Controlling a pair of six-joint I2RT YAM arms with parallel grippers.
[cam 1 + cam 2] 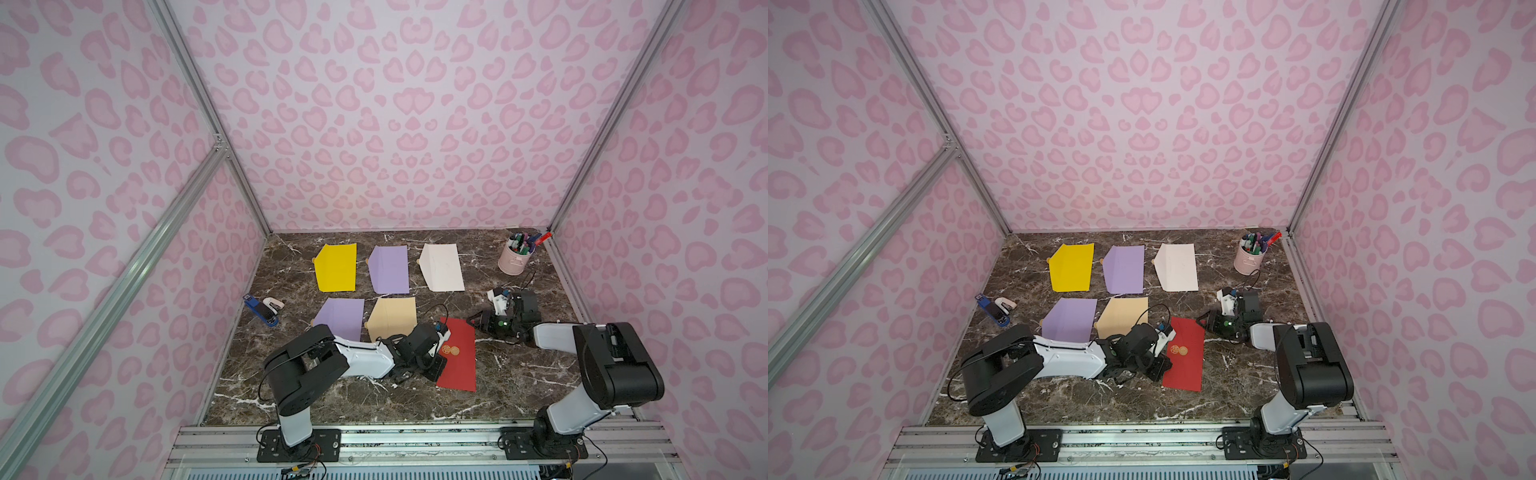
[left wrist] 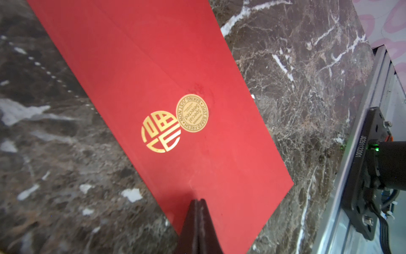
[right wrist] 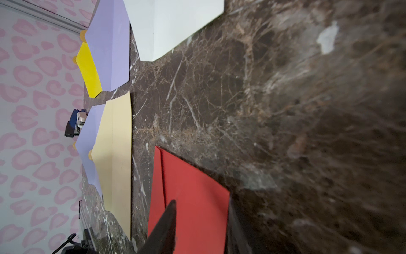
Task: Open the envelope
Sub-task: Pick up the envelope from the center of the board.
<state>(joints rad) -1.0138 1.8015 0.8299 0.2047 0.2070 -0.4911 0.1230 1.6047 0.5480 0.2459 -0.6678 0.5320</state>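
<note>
The red envelope [image 1: 459, 361] lies flat on the marble table near the front middle, flap down. A round gold sticker [image 2: 192, 113] sits on it beside a gold emblem [image 2: 160, 131]. My left gripper [image 2: 198, 201] is shut, and its joined tips rest on the envelope's near end, with nothing between them. In a top view the left gripper [image 1: 440, 368] sits at the envelope's left edge. My right gripper [image 3: 201, 200] is open at the envelope's far right corner [image 1: 471, 328], one finger over the red paper and one along its edge. The envelope [image 1: 1185, 359] also shows in the other top view.
Behind the red envelope lie a yellow envelope [image 1: 336, 268], a purple one [image 1: 388, 270], a white one [image 1: 442, 268], another purple one [image 1: 340, 318] and a tan one [image 1: 392, 318]. A pink cup of pens [image 1: 515, 259] stands back right. A stapler [image 1: 264, 309] lies left.
</note>
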